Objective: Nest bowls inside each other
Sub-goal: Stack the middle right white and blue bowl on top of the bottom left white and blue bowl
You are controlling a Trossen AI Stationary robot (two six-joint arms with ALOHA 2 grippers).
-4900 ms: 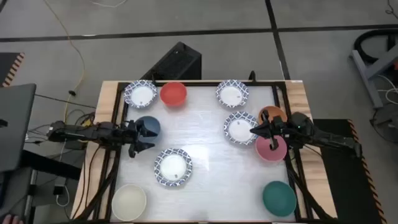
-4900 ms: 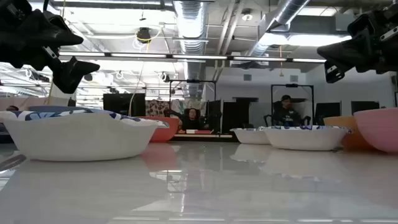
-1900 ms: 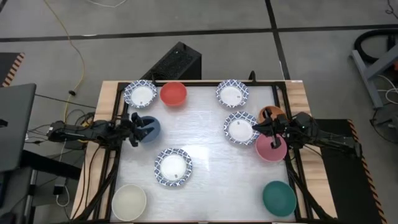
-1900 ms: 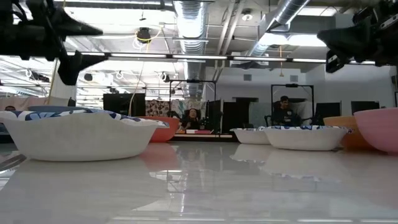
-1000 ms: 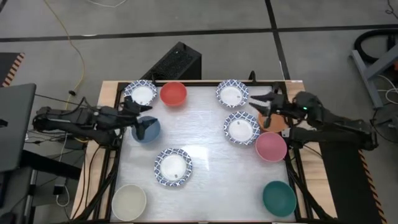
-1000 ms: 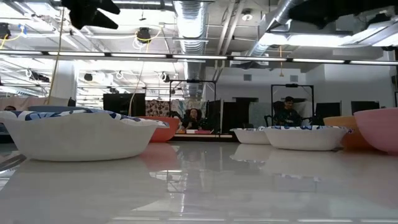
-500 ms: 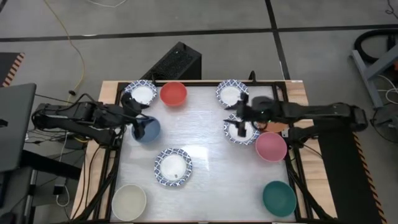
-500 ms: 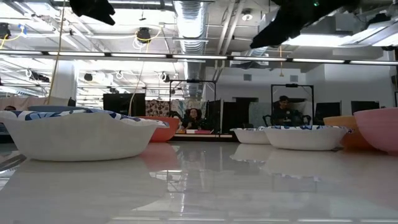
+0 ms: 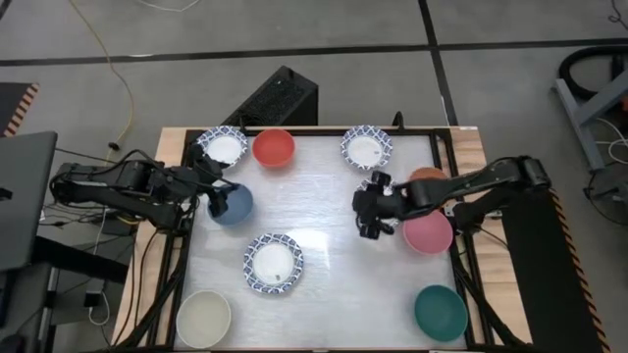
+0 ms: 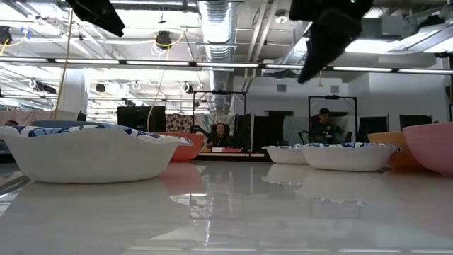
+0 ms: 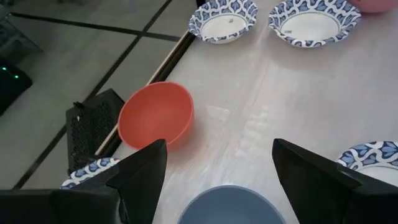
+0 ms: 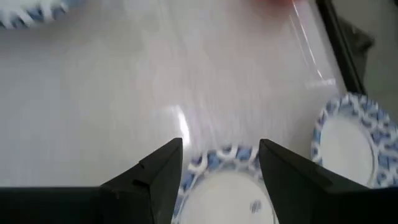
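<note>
Both arms have shifted since the earlier frames: the right gripper (image 9: 371, 211) has swung from beside the pink bowl (image 9: 429, 234) and the orange bowl (image 9: 429, 177) in over the table, and now hangs above the blue-rimmed white bowl (image 12: 227, 190) that lies just beside the pink one; the left gripper (image 9: 213, 192) has risen from the dark blue bowl (image 9: 234, 204) and hovers over its near rim, with the red bowl (image 11: 155, 116) ahead of it; both sets of jaws stand spread, and neither pinches anything; no bowl is yet nested, for every one sits apart on the white table (image 9: 324, 206): two more blue-rimmed bowls at the far edge (image 9: 223, 148) (image 9: 365, 147), a fourth near the middle (image 9: 274, 263), a cream bowl (image 9: 204, 318) and a teal bowl (image 9: 440, 310) at the near corners; the step in hand looks like the approach for a first pick on the right side; next, the right gripper likely needs to descend so that one finger goes inside the patterned rim and one outside, then close and lift; the left needs the same over the dark blue bowl's rim; a shallow bowl may slide or tip if the fingers land off the rim.
</note>
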